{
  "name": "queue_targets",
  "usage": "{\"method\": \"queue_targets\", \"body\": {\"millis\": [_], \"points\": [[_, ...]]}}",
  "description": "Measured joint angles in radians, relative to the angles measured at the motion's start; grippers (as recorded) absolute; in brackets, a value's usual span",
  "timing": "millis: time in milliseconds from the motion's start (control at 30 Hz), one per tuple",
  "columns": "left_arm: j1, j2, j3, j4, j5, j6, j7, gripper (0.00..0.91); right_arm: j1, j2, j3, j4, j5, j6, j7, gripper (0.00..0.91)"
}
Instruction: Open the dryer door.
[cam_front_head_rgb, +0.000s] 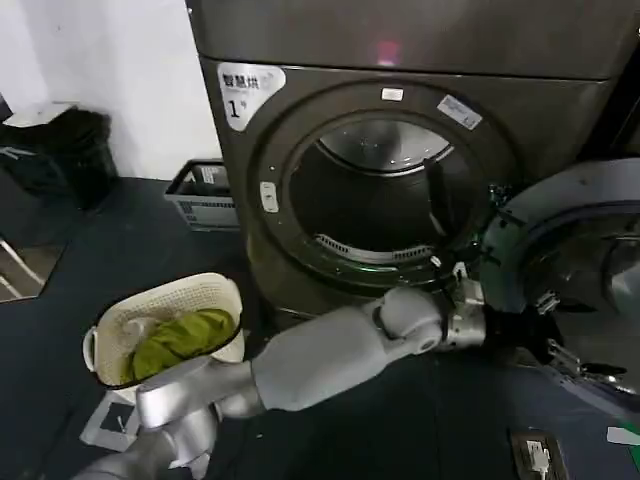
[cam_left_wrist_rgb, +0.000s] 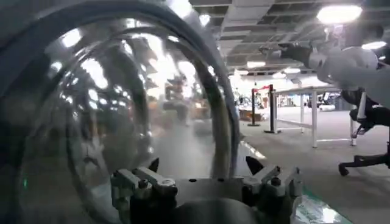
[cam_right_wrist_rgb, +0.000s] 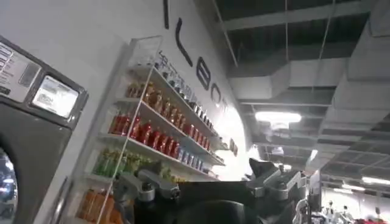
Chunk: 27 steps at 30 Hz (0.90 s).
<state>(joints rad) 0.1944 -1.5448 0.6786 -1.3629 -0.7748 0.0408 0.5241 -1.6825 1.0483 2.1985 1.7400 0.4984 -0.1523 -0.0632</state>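
The dryer door (cam_front_head_rgb: 585, 250) stands swung wide open to the right of the grey-brown dryer (cam_front_head_rgb: 300, 120), and its dark drum opening (cam_front_head_rgb: 385, 195) is exposed. My left arm reaches across the front of the machine, with the left gripper (cam_front_head_rgb: 530, 335) at the door's lower inner edge. In the left wrist view the door's bulging glass (cam_left_wrist_rgb: 116, 115) and its ring (cam_left_wrist_rgb: 226, 134) loom close. The left gripper (cam_left_wrist_rgb: 203, 165) is open there, with the ring's edge running down between its fingers. My right gripper (cam_right_wrist_rgb: 204, 170) is held up and open, holding nothing.
A cream laundry basket (cam_front_head_rgb: 210, 293) with green cloth (cam_front_head_rgb: 180, 338) sits on the floor at the left front. A grey crate (cam_front_head_rgb: 203, 195) stands by the wall. Beyond the door are a white table (cam_left_wrist_rgb: 298, 97) and an office chair (cam_left_wrist_rgb: 368, 122). Drink shelves (cam_right_wrist_rgb: 158, 128) face the right wrist.
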Motion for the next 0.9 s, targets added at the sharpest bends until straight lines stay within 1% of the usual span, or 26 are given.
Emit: {"method": "queue_targets", "body": {"millis": [167,267,367,733,833,900], "points": [[0.000,0.010,-0.001,0.001,0.006,-0.026,-0.009,0.907,-0.001,0.000,-0.001,-0.002,0.000,0.004,-0.001,0.907],[0.000,0.018,0.000,-0.002,0.003,-0.031,-0.038,0.907,-0.003,-0.002,0.000,-0.001,0.001,0.005,-0.002,0.907],[0.002,0.027,0.005,-0.009,0.000,-0.083,-0.099,0.907,-0.003,-0.006,0.001,0.001,0.002,0.006,-0.002,0.907],[0.030,0.112,0.001,-0.077,-0.023,-0.166,-0.172,0.907,-0.008,-0.017,0.020,0.008,-0.001,0.013,-0.003,0.907],[0.033,0.154,-0.002,-0.111,-0.010,-0.211,-0.180,0.907,-0.016,-0.023,0.034,0.015,-0.003,0.016,-0.006,0.907],[0.037,0.189,-0.003,-0.138,-0.029,-0.234,-0.185,0.907,-0.018,-0.028,0.043,0.017,-0.005,0.017,-0.007,0.907]]}}
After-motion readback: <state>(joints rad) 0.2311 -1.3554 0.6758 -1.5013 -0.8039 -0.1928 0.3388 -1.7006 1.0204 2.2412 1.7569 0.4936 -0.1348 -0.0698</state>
